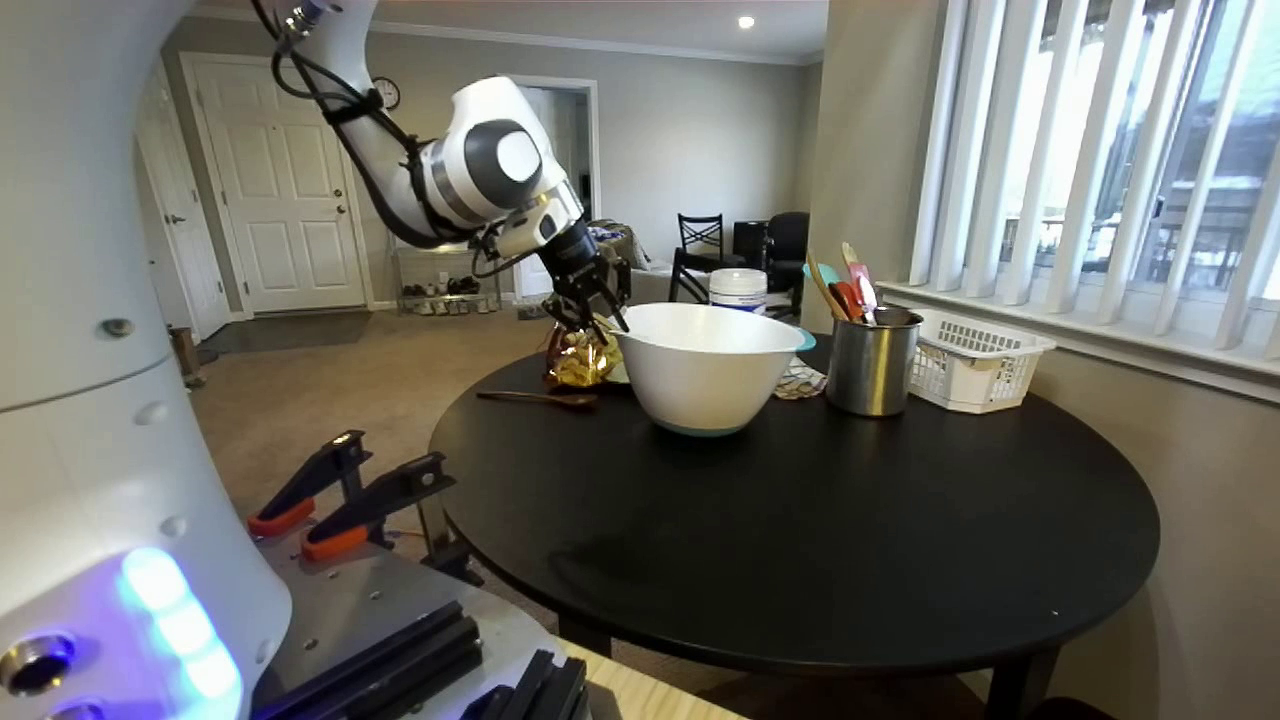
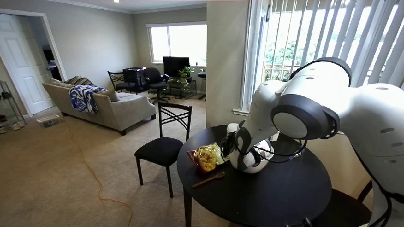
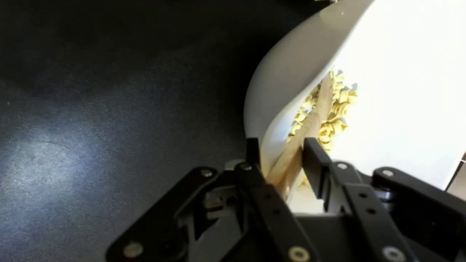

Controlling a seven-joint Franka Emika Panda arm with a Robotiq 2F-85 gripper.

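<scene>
Wrist view: gripper (image 3: 282, 147) at the edge of the white mixing bowl (image 3: 276, 83), fingers apart, wooden utensil (image 3: 312, 124) running between them; can't tell whether they pinch it. Utensil slants down inside the bowl by its wall, far end among curly pasta (image 3: 342, 108). One fingertip shows outside the rim, the other over the inside. In an exterior view: foil bag (image 1: 585, 360) and wooden spoon (image 1: 568, 400) near the bowl on the black table (image 1: 850, 520).

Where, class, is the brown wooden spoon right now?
In both exterior views, the brown wooden spoon lies left of the white bowl, just in front of the shiny bag, near the edge of the black table.
</scene>
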